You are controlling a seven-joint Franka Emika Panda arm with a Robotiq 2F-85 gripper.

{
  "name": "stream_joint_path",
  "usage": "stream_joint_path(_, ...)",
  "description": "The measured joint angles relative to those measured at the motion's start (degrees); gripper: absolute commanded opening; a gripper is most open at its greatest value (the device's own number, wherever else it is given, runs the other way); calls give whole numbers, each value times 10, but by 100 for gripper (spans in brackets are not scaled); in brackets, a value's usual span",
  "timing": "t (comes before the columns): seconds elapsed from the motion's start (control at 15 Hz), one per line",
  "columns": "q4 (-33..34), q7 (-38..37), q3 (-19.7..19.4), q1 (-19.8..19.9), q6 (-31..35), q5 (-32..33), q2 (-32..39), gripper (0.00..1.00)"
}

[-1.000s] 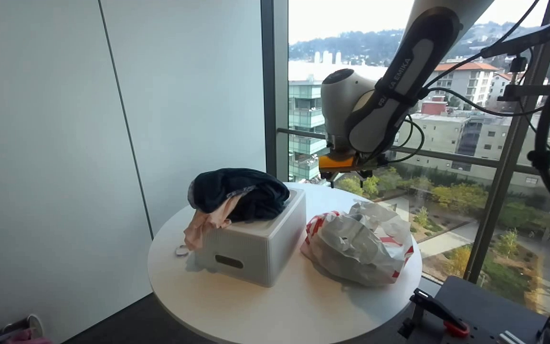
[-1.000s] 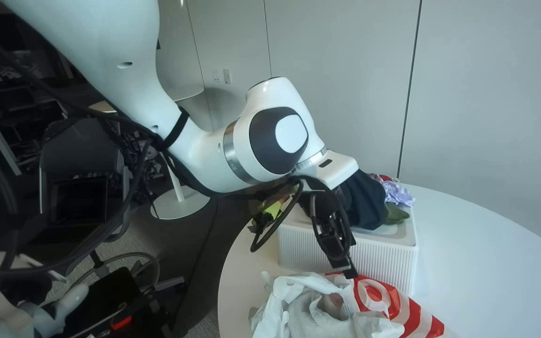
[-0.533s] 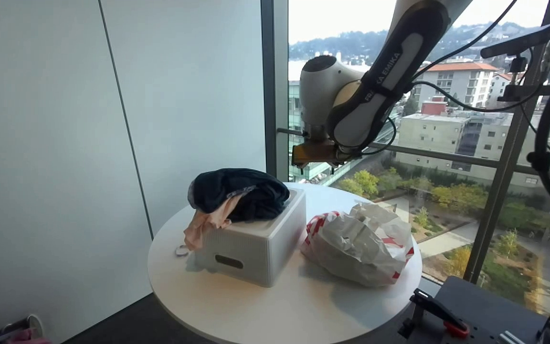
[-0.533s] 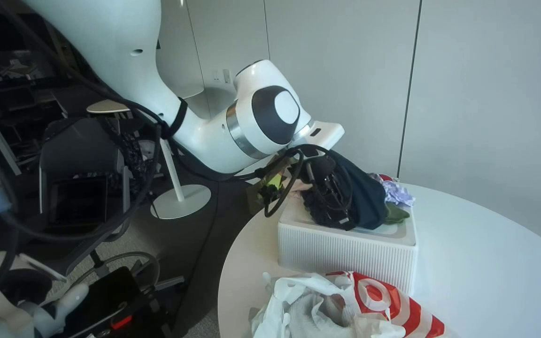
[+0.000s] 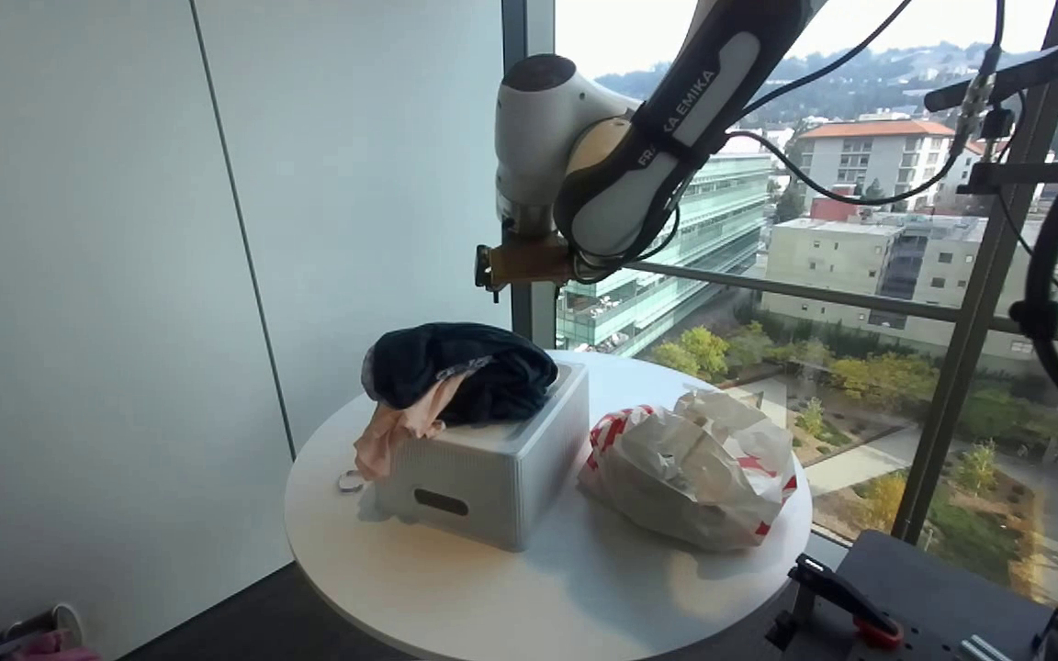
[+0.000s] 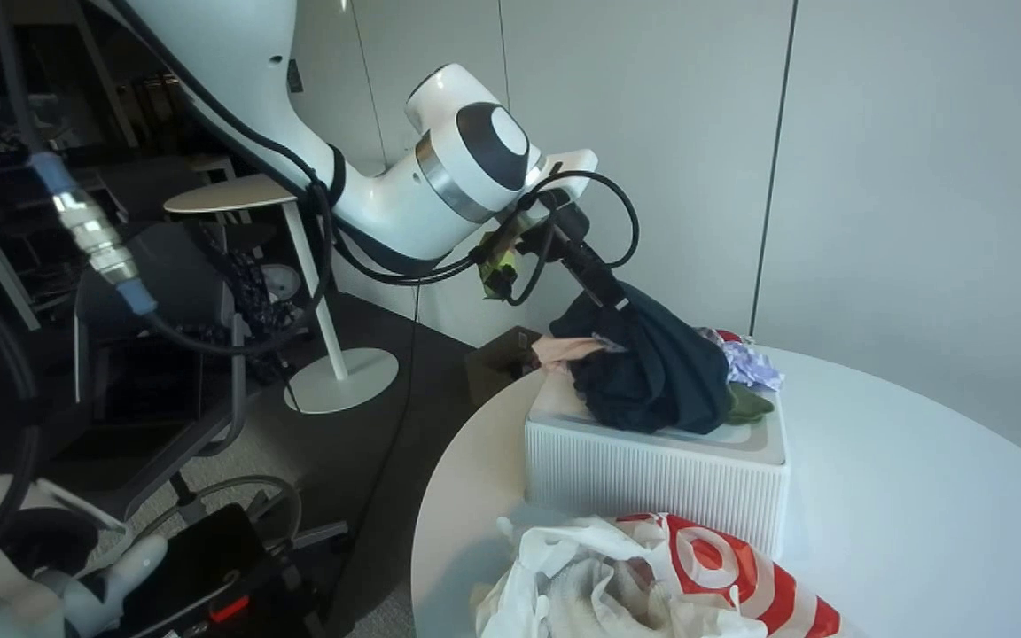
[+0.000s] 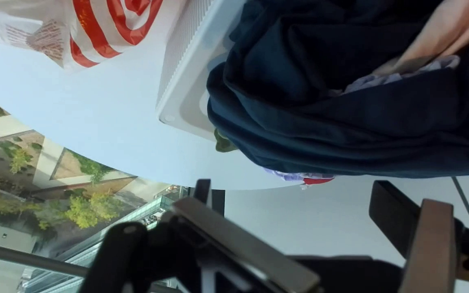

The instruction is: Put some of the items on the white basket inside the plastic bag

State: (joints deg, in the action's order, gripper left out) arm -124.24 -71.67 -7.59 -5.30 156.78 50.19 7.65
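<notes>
The white basket (image 5: 492, 500) has ribbed sides and stands on a round table; it also shows in an exterior view (image 6: 652, 465). A navy cloth (image 5: 455, 367) lies heaped on it and fills much of the wrist view (image 7: 340, 110). A peach cloth (image 5: 400, 431) hangs over its edge. A purple cloth (image 6: 752, 365), an olive cloth (image 6: 748, 403) and a bit of red cloth (image 7: 318, 180) poke out behind. The white-and-red plastic bag (image 5: 690, 477) sits beside the basket, crumpled; its opening shows pale material inside. My gripper (image 7: 293, 191) is open and empty, above the cloths.
The round white table (image 6: 900, 461) carries everything. A small white ring-shaped object (image 5: 350, 481) lies beside the basket. A wall (image 5: 382, 184) and a window stand behind the table. A dark cart top (image 5: 915, 588) is near the table's edge.
My gripper has risen and moved away from above the plastic bag to above the basket with the cloths. The basket, cloths and bag have stayed in place.
</notes>
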Motion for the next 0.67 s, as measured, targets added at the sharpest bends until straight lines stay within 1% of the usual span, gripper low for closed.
stream_joint_path(0.13, 19, 17, 2, 0, 1, -14, 19, 100)
stream_joint_path(0.2, 30, 33, 3, 1, 4, -31, 30, 100)
stream_joint_path(0.27, 40, 58, 5, 3, 12, -55, 42, 100)
stream_joint_path(0.4, 55, 147, 24, 21, 43, -134, 65, 100)
stream_joint_path(0.47, 59, 191, 43, 37, 60, -167, 74, 100)
stream_joint_path(0.53, 61, 235, 74, 63, 75, -202, 82, 100)
stream_joint_path(0.67, 69, 323, 140, 117, 81, -273, 93, 100)
